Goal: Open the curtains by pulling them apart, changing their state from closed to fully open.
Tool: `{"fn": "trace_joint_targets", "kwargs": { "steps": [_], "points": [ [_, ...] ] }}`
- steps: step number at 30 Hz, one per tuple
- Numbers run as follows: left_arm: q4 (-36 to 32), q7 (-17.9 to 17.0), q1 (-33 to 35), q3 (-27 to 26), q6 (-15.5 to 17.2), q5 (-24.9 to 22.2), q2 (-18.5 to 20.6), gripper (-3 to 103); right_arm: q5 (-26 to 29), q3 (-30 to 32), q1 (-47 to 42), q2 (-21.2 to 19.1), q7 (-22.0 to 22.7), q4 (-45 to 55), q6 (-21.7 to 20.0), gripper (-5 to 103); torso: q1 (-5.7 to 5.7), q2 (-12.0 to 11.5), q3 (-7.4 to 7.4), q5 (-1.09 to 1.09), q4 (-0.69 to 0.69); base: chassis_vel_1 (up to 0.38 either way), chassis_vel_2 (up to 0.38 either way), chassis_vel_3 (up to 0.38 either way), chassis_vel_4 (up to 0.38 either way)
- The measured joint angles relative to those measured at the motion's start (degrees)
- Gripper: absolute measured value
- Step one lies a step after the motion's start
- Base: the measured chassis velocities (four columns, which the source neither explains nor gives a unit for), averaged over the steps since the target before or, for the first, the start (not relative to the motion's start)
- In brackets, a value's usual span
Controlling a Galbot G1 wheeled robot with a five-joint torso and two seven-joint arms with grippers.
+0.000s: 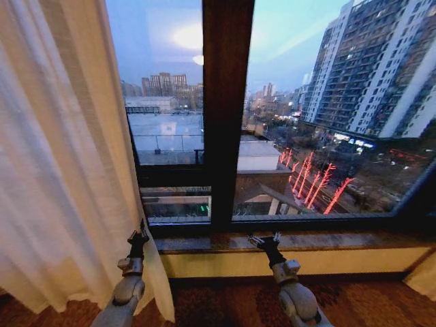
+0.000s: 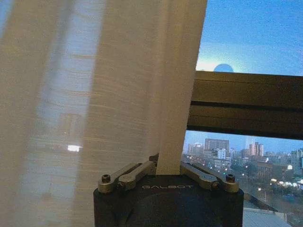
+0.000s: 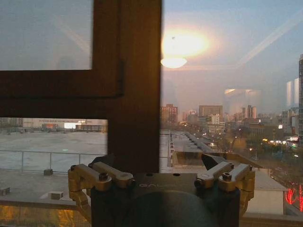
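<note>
The left curtain (image 1: 61, 170) hangs bunched at the left of the window, sheer cream with vertical pleats. My left gripper (image 1: 138, 237) is at the lower inner edge of this panel. In the left wrist view the left gripper (image 2: 168, 166) is shut on a folded strip of the curtain (image 2: 94, 94) that rises from between its fingers. My right gripper (image 1: 264, 240) hovers open just before the windowsill, to the right of the centre post. The right wrist view shows the right gripper (image 3: 158, 163) with fingers spread wide and nothing between them. A cream fabric corner (image 1: 424, 276) shows at the far right, low down.
A dark vertical window post (image 1: 227, 109) splits the glass, with a city at dusk outside. A stone windowsill (image 1: 340, 242) runs across above a cream wall strip. Patterned dark carpet (image 1: 218, 300) covers the floor between the two arms.
</note>
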Motion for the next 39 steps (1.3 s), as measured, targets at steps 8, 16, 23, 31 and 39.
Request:
{"fn": "trace_joint_targets", "kwargs": {
  "steps": [8, 16, 23, 31, 39],
  "points": [
    [-0.32, -0.82, 0.41, -0.22, 0.05, 0.11, 0.05, 1, 0.0, 0.0, 0.0, 0.0, 0.0, 0.0, 0.0, 100, 0.0, 0.0, -0.01, 0.01, 0.0, 0.289, 0.307, -0.309, -0.308],
    [-0.99, -1.14, 1.2, -0.39, 0.14, 0.25, -0.05, 1, 0.0, 0.0, 0.0, 0.0, 0.0, 0.0, 0.0, 100, 0.0, 0.0, 0.0, -0.02, 0.01, 0.358, 0.355, -0.354, -0.343],
    [-1.23, -1.5, 1.53, -0.53, 0.15, 0.43, -0.13, 1, 0.0, 0.0, 0.0, 0.0, 0.0, 0.0, 0.0, 100, -0.01, 0.0, 0.0, -0.01, 0.01, 0.358, 0.369, -0.361, -0.36],
    [-1.35, -1.74, 1.58, -0.69, 0.18, 0.44, -0.08, 1, 0.0, -0.01, 0.0, 0.0, 0.0, 0.0, 0.0, 100, 0.0, -0.01, 0.0, -0.02, 0.0, 0.352, 0.348, -0.351, -0.344],
    [-1.3, -1.82, 1.38, -0.68, 0.17, 0.44, -0.06, 1, 0.0, -0.01, 0.0, 0.0, 0.0, 0.0, 0.0, 100, 0.0, -0.01, 0.0, 0.0, 0.0, 0.348, 0.346, -0.36, -0.343]
  ]
}}
